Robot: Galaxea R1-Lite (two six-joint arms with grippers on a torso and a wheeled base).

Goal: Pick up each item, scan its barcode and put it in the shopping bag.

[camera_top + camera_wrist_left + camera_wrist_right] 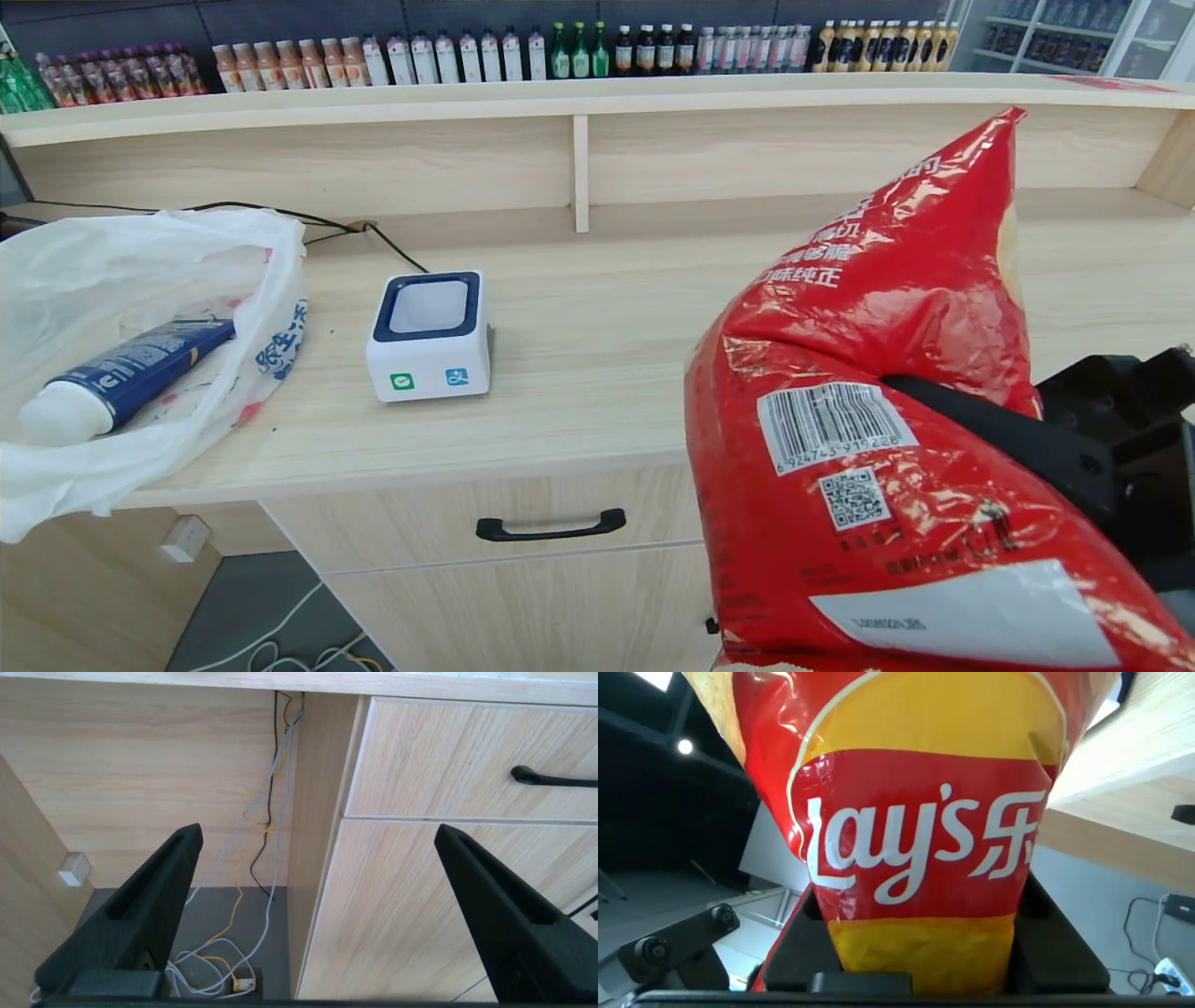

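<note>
A red chip bag (pixel 887 373) hangs tilted in front of the counter's right part, its barcode (pixel 831 425) turned toward the head camera. My right gripper (pixel 990 420) is shut on the chip bag (pixel 915 840), whose middle sits between the black fingers (pixel 799 943). The white scanner (pixel 431 334) stands mid-counter, window up. At the far left lies the white plastic shopping bag (pixel 140 252), mouth open, with a blue and white tube (pixel 131 373) inside. My left gripper (pixel 318 840) is open and holds nothing, low down facing the cabinet front.
The wooden counter (pixel 597 392) has a raised back shelf with a divider (pixel 580 173). A row of bottles (pixel 579 51) lines the wall behind. A black cable (pixel 392 245) runs to the scanner. A drawer handle (pixel 551 527) is below the counter; cables (pixel 266 859) hang beside the cabinet.
</note>
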